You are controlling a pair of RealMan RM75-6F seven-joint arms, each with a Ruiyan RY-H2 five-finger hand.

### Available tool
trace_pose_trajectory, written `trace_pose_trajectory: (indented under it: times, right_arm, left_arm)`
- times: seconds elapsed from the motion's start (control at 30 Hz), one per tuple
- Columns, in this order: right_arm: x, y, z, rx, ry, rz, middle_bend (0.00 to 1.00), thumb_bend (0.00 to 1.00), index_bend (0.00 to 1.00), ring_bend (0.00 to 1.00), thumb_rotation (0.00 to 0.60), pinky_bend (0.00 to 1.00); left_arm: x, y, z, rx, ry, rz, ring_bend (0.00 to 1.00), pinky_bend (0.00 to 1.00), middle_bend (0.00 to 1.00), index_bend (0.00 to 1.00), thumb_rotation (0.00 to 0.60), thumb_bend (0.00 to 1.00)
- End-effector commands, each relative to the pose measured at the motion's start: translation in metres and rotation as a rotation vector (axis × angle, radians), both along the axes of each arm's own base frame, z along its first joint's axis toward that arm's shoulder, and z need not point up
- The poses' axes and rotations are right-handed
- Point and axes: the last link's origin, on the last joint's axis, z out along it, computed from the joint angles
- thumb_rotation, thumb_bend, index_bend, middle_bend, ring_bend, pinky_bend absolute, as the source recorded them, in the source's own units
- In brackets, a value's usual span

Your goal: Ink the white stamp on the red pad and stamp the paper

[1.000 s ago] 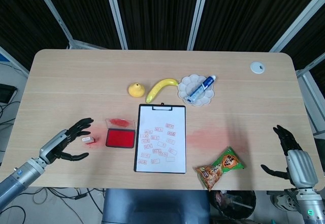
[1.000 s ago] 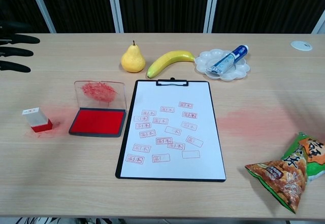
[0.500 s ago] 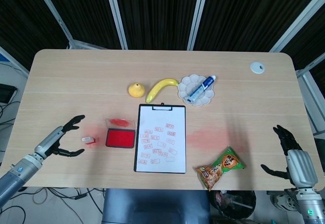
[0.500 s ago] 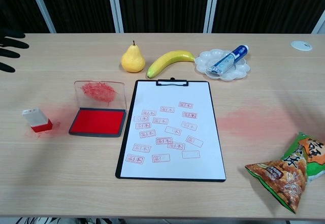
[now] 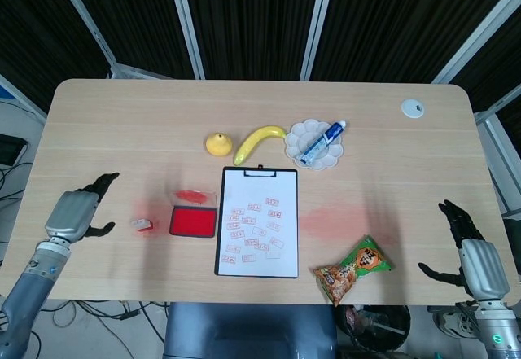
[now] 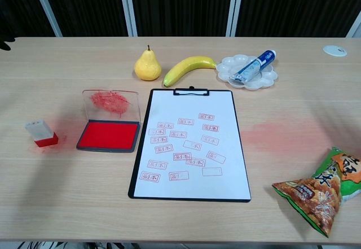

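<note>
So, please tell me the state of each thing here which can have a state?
Ink pad: lid open, standing up behind.
White stamp: resting on table, not held.
Clipboard paper: clipped, many red stamps.
Snack bag: lying flat.
Left hand: holds nothing.
Right hand: fingers apart, holds nothing.

You see a white stamp (image 6: 40, 132) with a red base, a red pad (image 6: 109, 135) under a clear, red-smeared lid, white paper (image 6: 190, 142) dotted with red rectangular marks on a black clipboard (image 6: 143, 130), a yellow pear (image 6: 148, 66) and banana (image 6: 188, 68), and a green-and-orange snack bag (image 6: 324, 188).
</note>
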Motion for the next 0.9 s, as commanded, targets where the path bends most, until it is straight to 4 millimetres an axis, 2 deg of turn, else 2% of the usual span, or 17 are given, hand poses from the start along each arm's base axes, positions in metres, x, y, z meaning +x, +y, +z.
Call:
trace_pose_trajectory:
  times: [0.03, 0.17, 0.23, 0.5, 0.73, 0.9]
  right_arm:
    - [0.000, 0.000, 0.000, 0.001, -0.002, -0.002, 0.00, 0.12, 0.01, 0.00, 0.600, 0.22]
    - [0.000, -0.001, 0.000, 0.003, -0.005, -0.007, 0.00, 0.12, 0.01, 0.00, 0.600, 0.22]
    - [0.000, -0.001, 0.000, 0.003, -0.005, -0.007, 0.00, 0.12, 0.01, 0.00, 0.600, 0.22]
    - [-0.001, -0.002, 0.000, 0.003, -0.006, -0.010, 0.00, 0.12, 0.01, 0.00, 0.600, 0.22]
    - [-0.001, -0.002, 0.000, 0.005, -0.008, -0.009, 0.00, 0.12, 0.01, 0.00, 0.600, 0.22]
    - [0.000, -0.001, 0.000, 0.007, -0.011, -0.008, 0.00, 0.12, 0.01, 0.00, 0.600, 0.22]
  left_arm:
    - [0.002, 0.005, -0.014, 0.055, 0.027, 0.035, 0.52, 0.69, 0.18, 0.14, 0.600, 0.20]
    - [0.004, 0.011, -0.024, 0.032, 0.060, 0.017, 0.71, 0.90, 0.25, 0.21, 0.600, 0.20]
    - [0.005, 0.013, -0.029, 0.023, 0.072, 0.007, 0.76, 0.95, 0.29, 0.23, 0.600, 0.20]
    - [0.007, 0.013, -0.045, -0.015, 0.113, -0.006, 0.81, 0.97, 0.32, 0.28, 0.600, 0.22]
    - [0.002, 0.003, -0.057, -0.048, 0.169, -0.012, 0.81, 0.97, 0.33, 0.31, 0.600, 0.23]
    - [0.002, -0.002, -0.067, -0.057, 0.170, -0.005, 0.82, 0.97, 0.36, 0.34, 0.600, 0.28]
